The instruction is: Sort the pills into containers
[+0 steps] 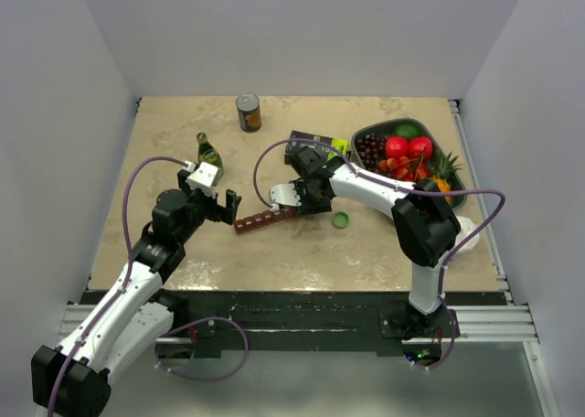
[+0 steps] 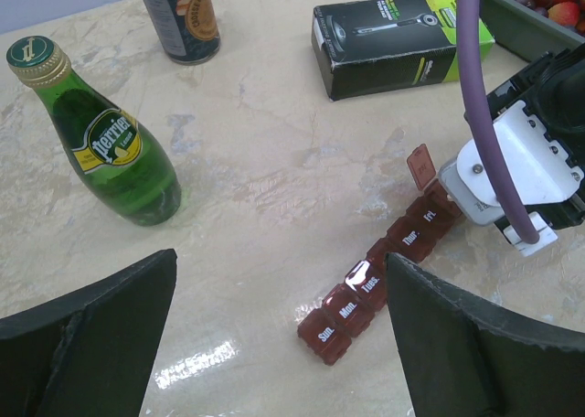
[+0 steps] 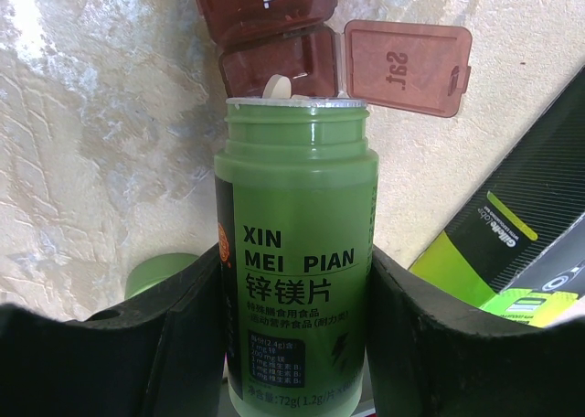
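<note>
The maroon pill strip (image 1: pixel 265 219) lies mid-table with day labels; its Sun. end is near my left gripper. In the left wrist view the strip (image 2: pixel 384 271) runs diagonally. My left gripper (image 1: pixel 228 207) is open and empty, its fingers (image 2: pixel 91 326) held well above the table near the Sun. end. My right gripper (image 1: pixel 297 196) is shut on a green pill bottle (image 3: pixel 297 252), uncapped and tipped toward the strip's (image 3: pixel 265 33) open Sat compartment, whose lid (image 3: pixel 407 65) is flipped open. A white pill (image 3: pixel 277 87) sits at the bottle's mouth.
The bottle's green cap (image 1: pixel 340 219) lies on the table by the right arm. A green Perrier bottle (image 1: pixel 209 156) and a can (image 1: pixel 248 112) stand at back left. A black-and-lime box (image 1: pixel 315 145) and a dark fruit tray (image 1: pixel 364 133) sit at back right.
</note>
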